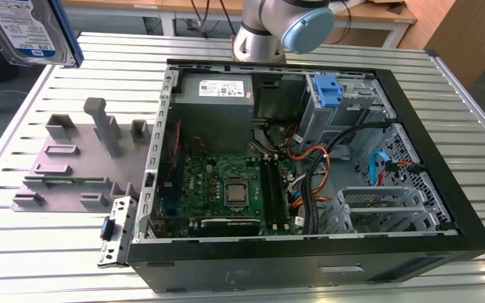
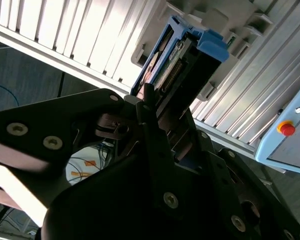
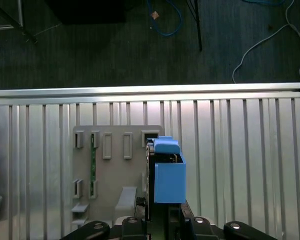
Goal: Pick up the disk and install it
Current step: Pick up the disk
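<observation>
The disk (image 1: 28,28), silver with a white-and-blue label and a blue carrier edge, hangs high in the air at the exterior view's upper left, above the table's corner. In the second wrist view my gripper (image 2: 160,112) is shut on the disk (image 2: 182,62), its black fingers (image 2: 148,107) clamped on the flat sides. The first wrist view looks down past the gripper (image 3: 160,220) along the disk's blue carrier (image 3: 169,175) to the grey holder plate (image 3: 114,165) below.
The open computer case (image 1: 470,208) lies on the slatted metal table (image 1: 57,265). Inside are a grey power supply (image 1: 217,88), a tall blue latch piece (image 1: 331,91), a motherboard (image 1: 225,189), cables and a metal drive cage (image 1: 386,205). The grey holder plate (image 1: 74,164) lies beside the case.
</observation>
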Controlling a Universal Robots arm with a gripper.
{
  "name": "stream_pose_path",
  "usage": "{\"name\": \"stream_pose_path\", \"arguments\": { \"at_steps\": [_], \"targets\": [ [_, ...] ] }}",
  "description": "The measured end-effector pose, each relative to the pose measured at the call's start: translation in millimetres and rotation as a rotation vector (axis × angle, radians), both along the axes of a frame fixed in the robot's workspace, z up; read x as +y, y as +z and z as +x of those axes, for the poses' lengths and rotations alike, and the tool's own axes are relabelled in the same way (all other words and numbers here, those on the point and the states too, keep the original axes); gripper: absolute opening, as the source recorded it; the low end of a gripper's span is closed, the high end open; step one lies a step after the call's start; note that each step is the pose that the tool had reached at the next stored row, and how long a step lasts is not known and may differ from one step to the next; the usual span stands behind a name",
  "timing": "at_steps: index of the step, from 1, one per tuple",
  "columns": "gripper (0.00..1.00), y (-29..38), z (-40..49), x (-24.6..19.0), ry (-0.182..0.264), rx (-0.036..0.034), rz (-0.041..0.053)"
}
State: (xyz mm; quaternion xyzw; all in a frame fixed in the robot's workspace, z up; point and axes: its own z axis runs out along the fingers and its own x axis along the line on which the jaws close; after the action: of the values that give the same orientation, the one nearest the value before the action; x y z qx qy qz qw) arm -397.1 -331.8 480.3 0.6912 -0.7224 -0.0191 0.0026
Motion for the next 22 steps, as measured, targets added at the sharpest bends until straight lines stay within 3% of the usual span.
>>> {"name": "stream_pose_path", "arguments": {
  "at_steps": [11, 22],
  "targets": [
    [0.35, 1.0, 1.6, 0.0, 0.0, 0.0001, -0.0001],
    [0.35, 0.9, 14.9, 0.0, 0.0, 0.0, 0.0]
  ]
}}
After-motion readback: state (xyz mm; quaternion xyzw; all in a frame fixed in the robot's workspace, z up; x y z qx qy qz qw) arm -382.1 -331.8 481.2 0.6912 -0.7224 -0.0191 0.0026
